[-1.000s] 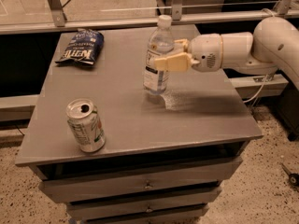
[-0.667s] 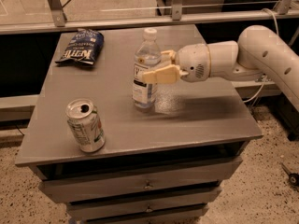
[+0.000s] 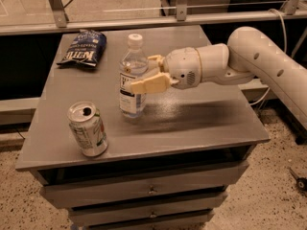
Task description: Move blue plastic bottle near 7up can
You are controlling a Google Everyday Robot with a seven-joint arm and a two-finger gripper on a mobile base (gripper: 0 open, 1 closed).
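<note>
The blue plastic bottle (image 3: 132,78) is clear with a white cap and a white label with a dark panel. It stands upright near the middle of the grey table (image 3: 192,123). My gripper (image 3: 140,76) comes in from the right and is shut on the bottle's body, its cream fingers (image 3: 148,84) on either side. The 7up can (image 3: 87,129), silver-white with green markings and an open top, stands at the front left, a short way left and in front of the bottle.
A dark blue chip bag (image 3: 83,48) lies at the table's back left corner. My white arm (image 3: 259,61) stretches over the table's right side. Drawers sit under the tabletop. A metal rail runs behind the table.
My gripper has carried the bottle leftward and forward across the table, from right of centre to close by the can. The can and chip bag have not moved.
</note>
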